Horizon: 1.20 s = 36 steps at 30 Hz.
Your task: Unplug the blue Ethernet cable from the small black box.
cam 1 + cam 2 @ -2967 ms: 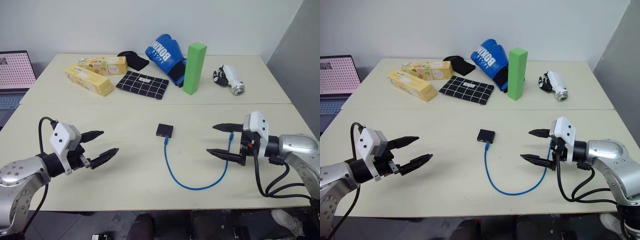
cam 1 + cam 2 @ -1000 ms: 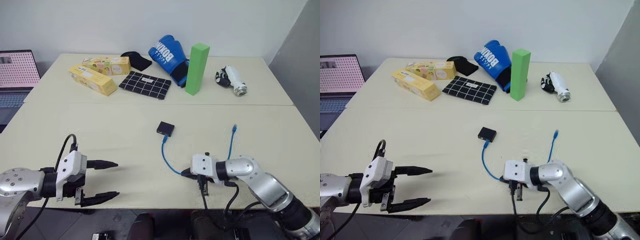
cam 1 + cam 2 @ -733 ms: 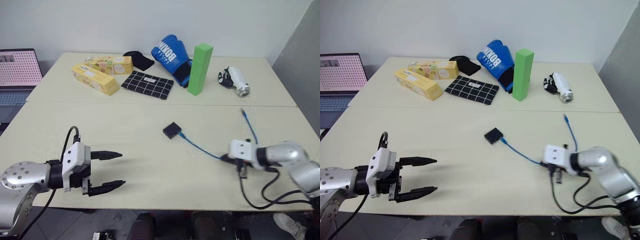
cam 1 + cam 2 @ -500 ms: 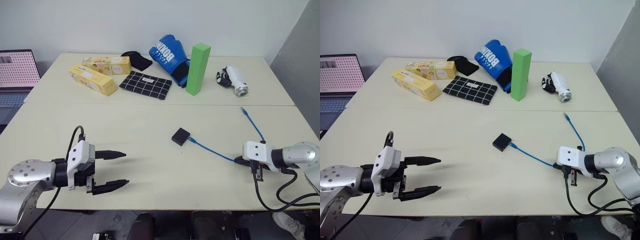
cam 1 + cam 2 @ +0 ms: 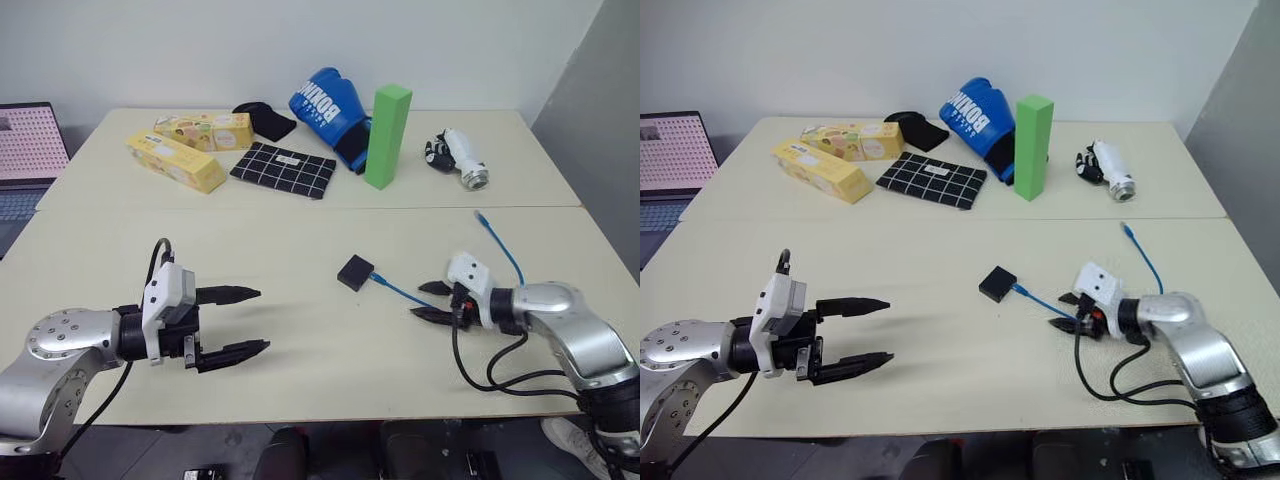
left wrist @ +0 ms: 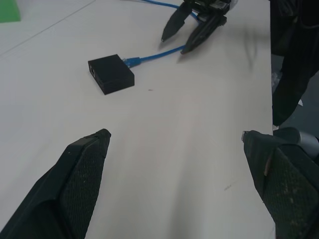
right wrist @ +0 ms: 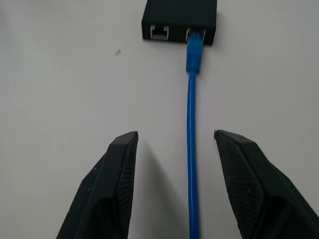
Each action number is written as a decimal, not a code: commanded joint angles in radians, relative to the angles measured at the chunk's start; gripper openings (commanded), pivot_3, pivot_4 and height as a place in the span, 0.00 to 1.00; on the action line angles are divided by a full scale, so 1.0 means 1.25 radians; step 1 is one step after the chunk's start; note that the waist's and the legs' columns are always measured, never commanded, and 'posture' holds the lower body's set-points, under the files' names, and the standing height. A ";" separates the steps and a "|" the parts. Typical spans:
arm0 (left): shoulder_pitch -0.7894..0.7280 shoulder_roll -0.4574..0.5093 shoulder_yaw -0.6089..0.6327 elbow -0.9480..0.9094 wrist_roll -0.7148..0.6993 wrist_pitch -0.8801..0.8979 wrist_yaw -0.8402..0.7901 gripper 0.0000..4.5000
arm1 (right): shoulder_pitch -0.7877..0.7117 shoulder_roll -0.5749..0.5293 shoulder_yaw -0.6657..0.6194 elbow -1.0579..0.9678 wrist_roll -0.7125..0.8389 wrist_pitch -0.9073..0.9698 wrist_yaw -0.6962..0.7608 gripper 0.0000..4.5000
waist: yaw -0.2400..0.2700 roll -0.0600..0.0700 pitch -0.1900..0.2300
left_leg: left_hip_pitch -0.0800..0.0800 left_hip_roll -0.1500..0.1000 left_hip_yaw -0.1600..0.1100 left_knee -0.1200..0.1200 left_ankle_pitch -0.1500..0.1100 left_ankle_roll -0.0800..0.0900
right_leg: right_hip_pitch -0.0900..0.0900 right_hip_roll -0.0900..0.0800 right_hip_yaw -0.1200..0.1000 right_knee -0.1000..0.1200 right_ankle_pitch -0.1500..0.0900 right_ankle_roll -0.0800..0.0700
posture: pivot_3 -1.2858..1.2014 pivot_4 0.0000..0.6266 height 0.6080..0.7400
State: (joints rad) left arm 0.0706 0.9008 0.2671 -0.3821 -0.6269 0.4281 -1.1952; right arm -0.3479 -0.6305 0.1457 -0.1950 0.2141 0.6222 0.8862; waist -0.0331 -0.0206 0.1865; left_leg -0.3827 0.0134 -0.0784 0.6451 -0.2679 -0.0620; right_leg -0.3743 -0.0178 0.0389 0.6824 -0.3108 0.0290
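Two yellow cartons [image 5: 185,147] lie well behind the small black box [image 5: 355,272].

Left pincer [image 5: 232,320] hovers wide open; right pincer [image 5: 431,301] gapes partly, both arms low, pointing inward.

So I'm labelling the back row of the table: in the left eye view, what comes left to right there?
Laptop → yellow boxes → checked pouch → blue boxing glove → green block → small black-and-white device.
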 commanded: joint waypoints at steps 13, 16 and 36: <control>0.003 0.002 0.008 -0.010 0.014 -0.014 0.000 1.00 | -0.093 0.122 0.084 0.118 -0.092 -0.009 -0.129 0.46 | 0.000 0.000 0.000 | 0.000 0.000 0.000 0.000 0.000 0.000 | 0.000 0.000 0.000 0.000 0.000 0.000 | 0.52 0.24 1.00; 0.004 -0.005 0.010 0.000 0.013 -0.006 0.014 1.00 | -0.100 0.125 0.088 0.119 -0.095 -0.010 -0.126 0.32 | 0.000 0.000 0.000 | 0.000 0.000 0.000 0.000 0.000 0.000 | 0.000 0.000 0.000 0.000 0.000 0.000 | 0.52 0.24 1.00; -0.140 -0.112 0.025 0.036 -0.259 0.355 0.217 1.00 | -0.141 0.030 0.176 0.017 -0.237 -0.574 -0.007 0.02 | 0.000 0.000 0.000 | -0.001 0.000 0.000 0.000 0.000 0.000 | -0.002 0.000 -0.001 0.001 0.000 0.000 | 0.52 0.24 1.00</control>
State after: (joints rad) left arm -0.0834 0.7765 0.2659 -0.3041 -0.8766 0.8270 -0.9532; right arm -0.4973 -0.5829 0.3652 -0.1434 -0.0615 0.0121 0.8645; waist -0.0326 -0.0205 0.1865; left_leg -0.3834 0.0135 -0.0793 0.6453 -0.2680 -0.0620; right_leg -0.3764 -0.0184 0.0379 0.6832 -0.3107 0.0294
